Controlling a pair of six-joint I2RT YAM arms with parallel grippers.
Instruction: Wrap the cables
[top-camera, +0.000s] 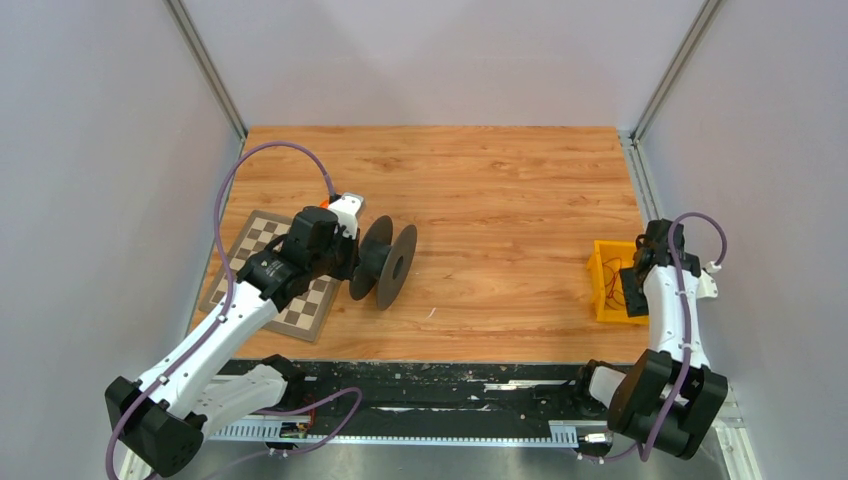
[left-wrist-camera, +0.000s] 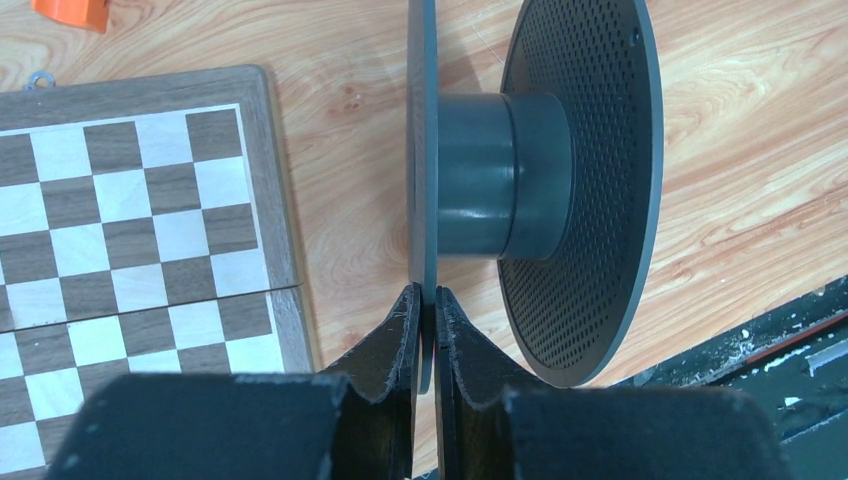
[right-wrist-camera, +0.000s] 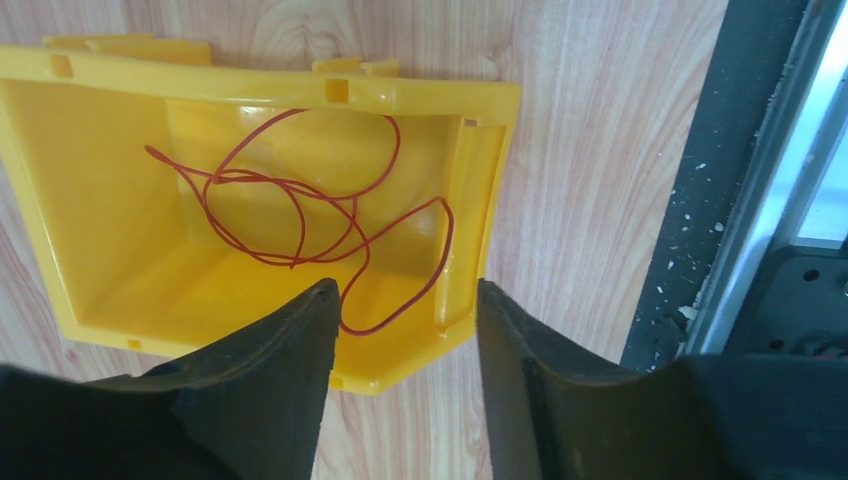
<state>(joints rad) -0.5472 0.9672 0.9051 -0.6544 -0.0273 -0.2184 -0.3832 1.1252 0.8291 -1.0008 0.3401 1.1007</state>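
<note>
The wood-grain tabletop lies open across its middle and far edge. Near the left edge, beside a chessboard, the left end effector clamps one flange of the black perforated spool. At the right edge, the right end effector, jaws apart, hovers over a glossy yellow bin that holds the thin red cable in loose curls.

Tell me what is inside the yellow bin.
A thin red wire lies in loose loops on the floor of the yellow bin. Nothing else shows there, but the right fingers hide part of its near side.
</note>
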